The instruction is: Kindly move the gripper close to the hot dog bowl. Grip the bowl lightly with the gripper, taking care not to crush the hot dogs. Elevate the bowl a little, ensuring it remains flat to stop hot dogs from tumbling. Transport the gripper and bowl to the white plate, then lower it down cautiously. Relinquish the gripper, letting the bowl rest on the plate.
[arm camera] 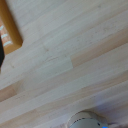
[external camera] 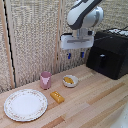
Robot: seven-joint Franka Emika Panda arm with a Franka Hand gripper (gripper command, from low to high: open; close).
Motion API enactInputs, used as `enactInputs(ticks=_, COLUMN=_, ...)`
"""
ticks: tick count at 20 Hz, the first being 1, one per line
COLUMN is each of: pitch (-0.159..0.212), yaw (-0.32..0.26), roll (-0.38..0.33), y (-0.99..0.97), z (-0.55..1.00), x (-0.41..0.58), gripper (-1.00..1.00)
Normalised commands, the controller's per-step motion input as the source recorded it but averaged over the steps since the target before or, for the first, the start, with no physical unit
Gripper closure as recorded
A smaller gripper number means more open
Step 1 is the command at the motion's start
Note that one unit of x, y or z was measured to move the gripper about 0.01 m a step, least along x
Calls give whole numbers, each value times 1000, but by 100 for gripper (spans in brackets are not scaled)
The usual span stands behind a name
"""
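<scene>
The gripper [external camera: 75, 55] hangs open and empty well above the hot dog bowl [external camera: 70, 80] mid-desk; the white plate [external camera: 25, 104] sits at the exterior view's left.

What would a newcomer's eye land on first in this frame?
Probably the white arm's hand, hanging in the air above the wooden table and holding nothing, with a black appliance at the exterior view's right. Next the tabletop row: the white plate at the exterior view's left, then a pink cup, an orange-yellow block and the hot dog bowl below the hand.
</scene>
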Motion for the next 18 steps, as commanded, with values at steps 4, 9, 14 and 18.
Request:
enactInputs(ticks=4, pitch=-1, yaw=-88, roll=42, y=-389, z=-315, x=0, gripper=-100)
enactInputs(ticks=9, pitch=-2, yaw=-33, roll=3, y=-183, z=-426, x=-96, gripper=-100)
enactInputs(ticks=14, pitch=-27, yaw=-1, roll=-13, y=-40, z=-500, x=-150, gripper=-100)
enactInputs(ticks=18, pitch=-54, yaw=0, roll=-59, y=13, z=-462, x=-73, gripper=-100)
